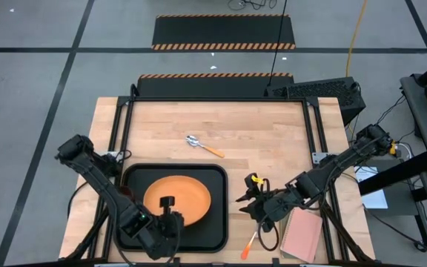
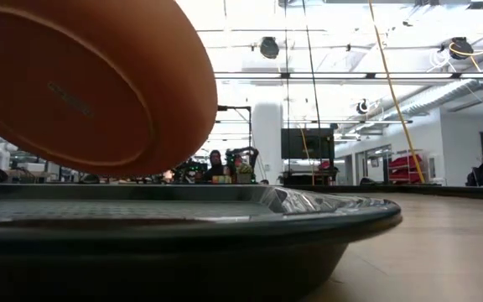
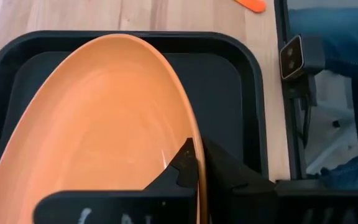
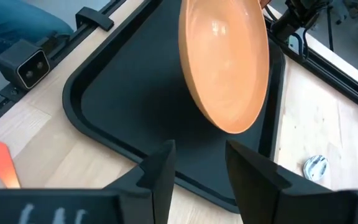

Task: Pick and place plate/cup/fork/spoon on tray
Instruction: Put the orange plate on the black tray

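left tool point(image 1: 167, 216): clamped shut on the near rim of the round flat orange plate point(image 1: 178, 200), fingers pinching the edge so the plate hangs tilted.
plate: lifted over the big black rectangular tray point(image 1: 217, 211) with raised rim, not resting flat; the low view shows a clear gap under it, so it looks mid-placement.
right tool point(image 1: 249, 199): about half open, holding nothing, hovering over the wooden desk point(image 1: 273, 133) just beside the tray's right edge, probably staying clear of the plate.
spoon point(image 1: 202, 145): silver bowl, orange-yellow handle, lying on the desk beyond the tray, not yet moved.
orange handle point(image 1: 248, 245): lying near the pink notebook point(image 1: 302, 236); fork likely, tines not readable.
cup: not visible.
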Available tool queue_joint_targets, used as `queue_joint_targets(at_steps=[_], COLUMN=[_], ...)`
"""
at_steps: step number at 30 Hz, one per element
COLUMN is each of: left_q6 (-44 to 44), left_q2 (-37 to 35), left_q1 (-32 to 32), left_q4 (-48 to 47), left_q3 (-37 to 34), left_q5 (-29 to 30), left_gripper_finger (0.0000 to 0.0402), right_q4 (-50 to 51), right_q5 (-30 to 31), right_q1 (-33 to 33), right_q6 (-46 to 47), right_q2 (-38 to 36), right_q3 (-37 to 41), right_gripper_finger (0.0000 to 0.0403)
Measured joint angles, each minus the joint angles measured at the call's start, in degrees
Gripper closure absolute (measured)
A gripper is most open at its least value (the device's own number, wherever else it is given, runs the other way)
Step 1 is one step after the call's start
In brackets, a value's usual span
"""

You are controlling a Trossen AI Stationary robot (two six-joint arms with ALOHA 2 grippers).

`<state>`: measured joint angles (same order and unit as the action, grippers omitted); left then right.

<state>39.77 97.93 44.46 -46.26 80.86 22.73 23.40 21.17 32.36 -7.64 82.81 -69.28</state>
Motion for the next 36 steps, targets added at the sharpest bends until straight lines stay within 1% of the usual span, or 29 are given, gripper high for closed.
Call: queue_joint_targets(at_steps=[6,9,12,14,20,24,32,36], left_q6=[-0.7,-0.9,-0.6,-0.6,2.1,2.6,3.1,4.4], left_q2=[1.0,1.2,1.4,1.5,1.5,1.5,1.5,1.5], left_q1=[-0.4,-0.7,-0.9,-0.7,-0.6,-0.5,-0.5,-0.5], left_q4=[-0.9,-1.5,0.3,0.0,0.9,1.3,1.6,1.8], left_q3=[-0.9,-1.7,-2.6,-3.2,-4.0,-4.0,-4.0,-4.0], left_q5=[-1.0,-2.9,-3.6,-4.2,-4.9,-4.9,-6.2,-6.2], left_gripper_finger=[0.0376,0.0383,0.0391,0.039,0.0346,0.0325,0.0321,0.0321], right_q4=[0.0,0.0,0.0,0.0,0.0,0.0,0.0,0.0], right_q5=[0.0,0.0,0.0,0.0,0.0,0.0,0.0,0.0], right_q1=[0.0,0.0,0.0,0.0,0.0,0.0,0.0,0.0], right_q6=[-0.7,-0.7,-0.4,0.1,1.1,1.0,1.0,2.9], right_q2=[0.0,0.0,0.0,0.0,0.0,0.0,0.0,0.0], right_q3=[0.0,0.0,0.0,0.0,0.0,0.0,0.0,0.0], right_gripper_finger=[0.0271,0.0271,0.0271,0.0271,0.0271,0.0271,0.0271,0.0271])
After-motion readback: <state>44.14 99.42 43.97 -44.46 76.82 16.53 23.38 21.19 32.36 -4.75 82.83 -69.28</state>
